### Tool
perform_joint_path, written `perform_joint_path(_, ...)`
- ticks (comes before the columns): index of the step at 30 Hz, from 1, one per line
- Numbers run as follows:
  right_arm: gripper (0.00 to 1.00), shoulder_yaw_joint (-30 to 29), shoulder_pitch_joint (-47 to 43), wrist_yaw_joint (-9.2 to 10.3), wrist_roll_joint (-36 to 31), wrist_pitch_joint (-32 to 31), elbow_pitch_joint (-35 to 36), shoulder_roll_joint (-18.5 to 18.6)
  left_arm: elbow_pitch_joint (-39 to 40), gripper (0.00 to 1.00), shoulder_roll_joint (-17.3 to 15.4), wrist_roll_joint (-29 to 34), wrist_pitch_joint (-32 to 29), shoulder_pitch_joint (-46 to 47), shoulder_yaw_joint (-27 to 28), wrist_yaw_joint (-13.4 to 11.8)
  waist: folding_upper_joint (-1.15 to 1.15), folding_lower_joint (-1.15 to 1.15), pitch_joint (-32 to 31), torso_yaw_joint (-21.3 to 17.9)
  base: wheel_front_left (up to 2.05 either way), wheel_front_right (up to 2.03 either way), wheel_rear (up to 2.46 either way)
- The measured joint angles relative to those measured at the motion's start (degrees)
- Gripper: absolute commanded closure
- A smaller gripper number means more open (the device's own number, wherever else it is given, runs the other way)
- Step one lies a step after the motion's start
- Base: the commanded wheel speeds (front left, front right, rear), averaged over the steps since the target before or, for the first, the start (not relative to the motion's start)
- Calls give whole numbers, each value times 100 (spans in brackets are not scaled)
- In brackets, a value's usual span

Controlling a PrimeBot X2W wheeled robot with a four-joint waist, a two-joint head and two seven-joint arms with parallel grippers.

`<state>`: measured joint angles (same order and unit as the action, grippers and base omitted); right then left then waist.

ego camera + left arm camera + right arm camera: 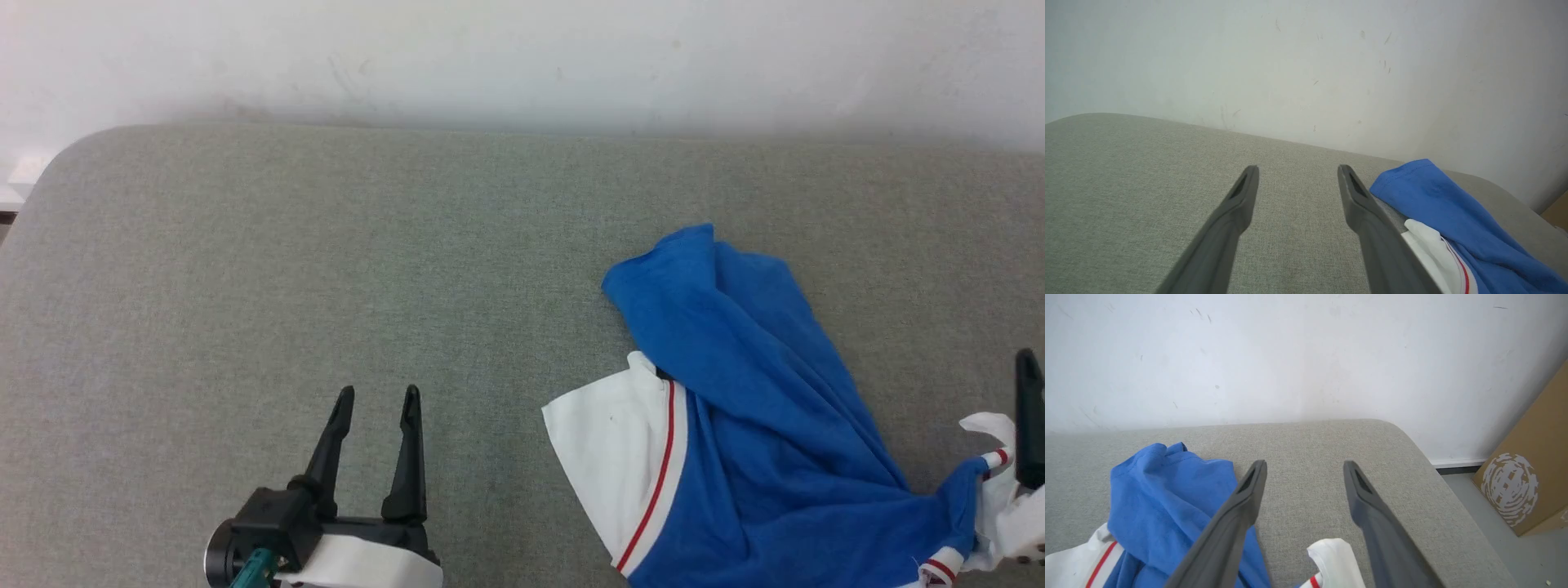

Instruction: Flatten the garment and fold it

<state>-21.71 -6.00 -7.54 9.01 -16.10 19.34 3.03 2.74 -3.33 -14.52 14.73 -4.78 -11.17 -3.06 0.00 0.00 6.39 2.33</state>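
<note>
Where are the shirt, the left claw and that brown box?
Garment (751, 367): head view, blue body fabric.
Left gripper (379, 394): head view, gap midway between its fingertips.
Cardboard box (1527, 469): right wrist view, its printed side.

Royal-blue shirt (759, 408) with white sleeves and thin red stripe trim, crumpled, not flat, blue cloth heaped in long folds, one white sleeve spread out leftward, lying at the right of the grey fabric surface (326, 269)

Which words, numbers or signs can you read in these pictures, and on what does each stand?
No text can be read.
The box bears a round white mark, with no legible letters.
The shirt shows red stripes but no lettering.
</note>
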Motion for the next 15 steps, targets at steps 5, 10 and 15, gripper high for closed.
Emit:
perform_joint_path(5,0,659,-268,0,261,567,55,1,136,0,0,0,0,-54,11,0,0,0,52,33,0,0,0)
perform_joint_path(10,0,1244,-647,0,561,1110,-379,-4,283,0,5,0,0,-239,2,7,1,0,107,50,0,0,0)
perform_joint_path(15,0,1445,-705,0,578,1358,-617,-7,282,0,4,122,-3,-214,-167,23,1,0,180,21,0,0,0)
